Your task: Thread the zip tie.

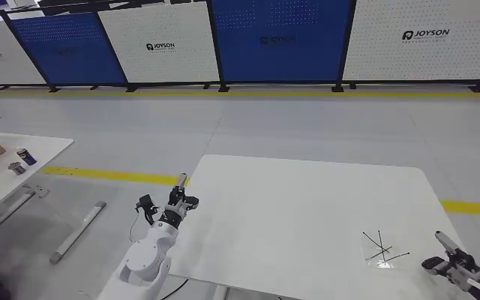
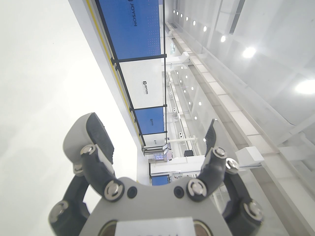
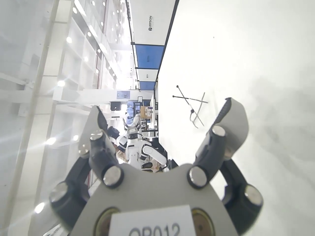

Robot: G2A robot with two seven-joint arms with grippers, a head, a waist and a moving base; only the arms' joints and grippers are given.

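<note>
A dark logo with a one-word brand name is printed on each of the white partition panels (image 1: pixel 160 46) and, more faintly, on the blue panels (image 1: pixel 277 39) between them. A white label (image 3: pixel 152 222) on the body of the right gripper (image 3: pixel 163 104) carries black letters and digits, cut off at the picture's edge.

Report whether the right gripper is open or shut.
Open. The right gripper shows fingers spread wide, nothing between them; zip ties lie on the table.

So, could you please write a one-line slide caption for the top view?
Crossed zip ties on the white table near the right gripper; left gripper at the opposite edge.
</note>
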